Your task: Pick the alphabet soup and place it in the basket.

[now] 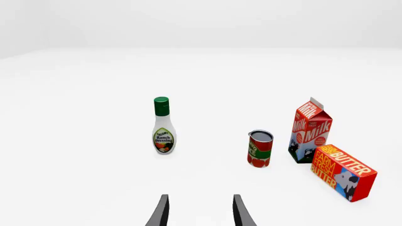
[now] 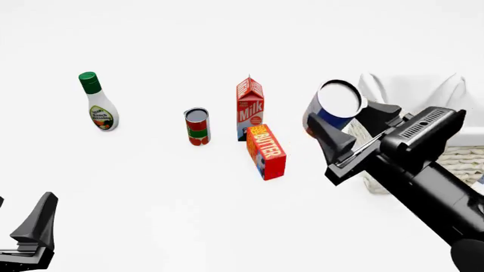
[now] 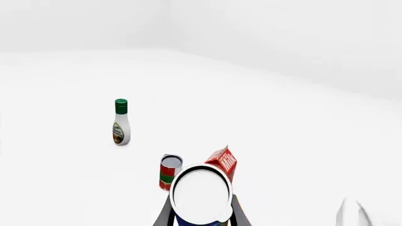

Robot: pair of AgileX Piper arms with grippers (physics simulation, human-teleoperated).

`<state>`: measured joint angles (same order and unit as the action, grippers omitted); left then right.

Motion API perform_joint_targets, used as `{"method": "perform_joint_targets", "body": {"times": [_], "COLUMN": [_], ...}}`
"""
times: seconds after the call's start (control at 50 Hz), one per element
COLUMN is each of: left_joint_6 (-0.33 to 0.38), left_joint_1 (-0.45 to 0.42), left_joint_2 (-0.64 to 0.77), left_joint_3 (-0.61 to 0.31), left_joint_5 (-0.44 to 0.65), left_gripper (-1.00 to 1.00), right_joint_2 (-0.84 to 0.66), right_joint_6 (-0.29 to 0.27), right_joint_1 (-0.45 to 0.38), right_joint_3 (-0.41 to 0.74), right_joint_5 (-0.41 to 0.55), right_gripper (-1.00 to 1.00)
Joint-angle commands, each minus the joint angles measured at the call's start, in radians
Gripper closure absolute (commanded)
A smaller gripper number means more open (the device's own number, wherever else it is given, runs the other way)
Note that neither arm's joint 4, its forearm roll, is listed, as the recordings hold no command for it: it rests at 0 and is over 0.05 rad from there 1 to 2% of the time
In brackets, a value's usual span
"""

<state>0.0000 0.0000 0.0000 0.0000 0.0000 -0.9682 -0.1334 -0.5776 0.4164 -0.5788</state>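
The alphabet soup (image 2: 335, 105) is a blue-labelled can with a silver-white top, held tilted in the air just left of the basket. My right gripper (image 2: 349, 126) is shut on it, one finger on each side. In the right wrist view the soup can's white top (image 3: 201, 194) fills the space between the fingers. The basket (image 2: 465, 156), cream wicker with a white cloth lining, sits at the right edge, partly hidden behind the right arm. My left gripper (image 1: 199, 212) is open and holds nothing, low near the front left of the table.
A ranch dressing bottle (image 2: 98, 102) stands at the far left. A red-and-green can (image 2: 196, 126), a milk carton (image 2: 250, 107) and a butter box (image 2: 266, 151) stand in the middle, left of the held can.
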Motion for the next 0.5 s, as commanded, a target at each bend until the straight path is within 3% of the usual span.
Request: {"method": "perform_joint_targets", "body": {"times": [0.02, 0.5], "left_joint_6": [0.0, 0.0], "left_joint_1": [0.0, 0.0], "left_joint_2": [0.0, 0.0], "left_joint_3": [0.0, 0.0], "left_joint_5": [0.0, 0.0], "left_gripper": [-1.0, -1.0], "right_joint_2": [0.103, 0.285], "right_joint_6": [-0.009, -0.025], "right_joint_1": [0.061, 0.266], "right_joint_3": [0.028, 0.052], "right_joint_5": [0.086, 0.27], "right_gripper": [1.0, 1.0]}}
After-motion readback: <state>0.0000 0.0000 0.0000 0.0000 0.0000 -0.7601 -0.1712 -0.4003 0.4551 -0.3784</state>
